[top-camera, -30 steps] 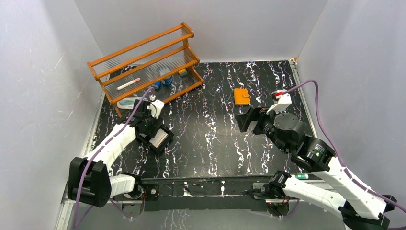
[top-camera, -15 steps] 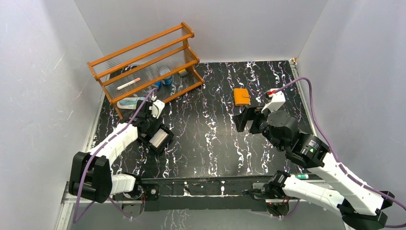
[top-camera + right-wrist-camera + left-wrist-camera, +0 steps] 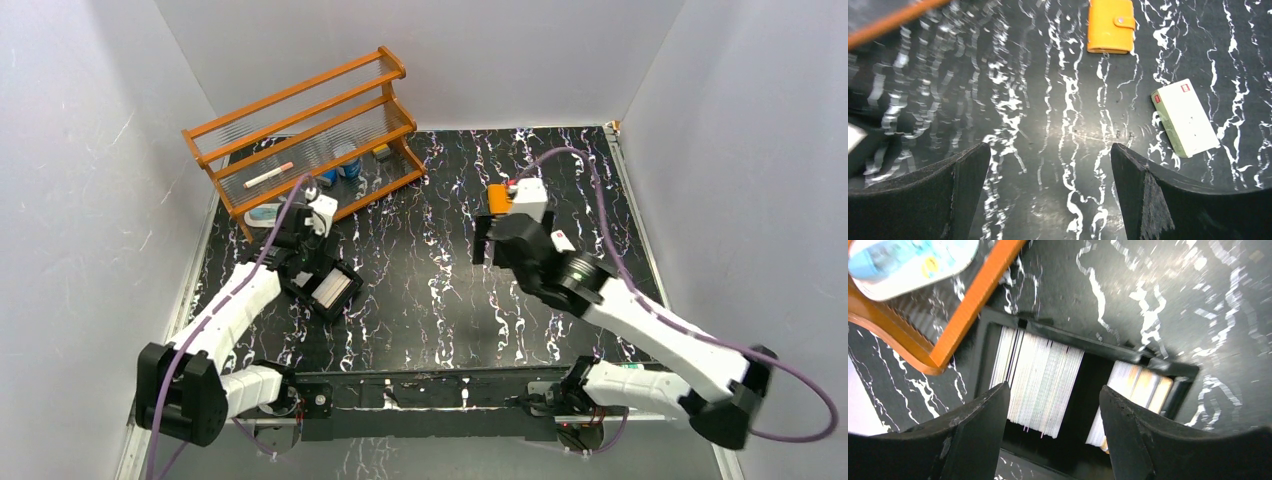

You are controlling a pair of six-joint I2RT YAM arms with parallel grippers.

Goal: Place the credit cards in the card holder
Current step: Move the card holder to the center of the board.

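Left gripper (image 3: 1052,390) is hovering, jaws spread, over the credit cards (image 3: 1040,382) packed edge-on in the black tray (image 3: 1083,342). It is risking a pinch of several at once, they are that tight. Right gripper (image 3: 1048,155) is hanging wide open short of the card holder (image 3: 1110,25), which is lying snapped shut.

Pale grey walls (image 3: 420,60) enclose a black, white-veined table (image 3: 440,300) with an orange wooden rack (image 3: 300,130) back left.

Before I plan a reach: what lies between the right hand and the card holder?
Nothing: the right wrist view shows bare table from the right hand to the holder; the box lies aside.
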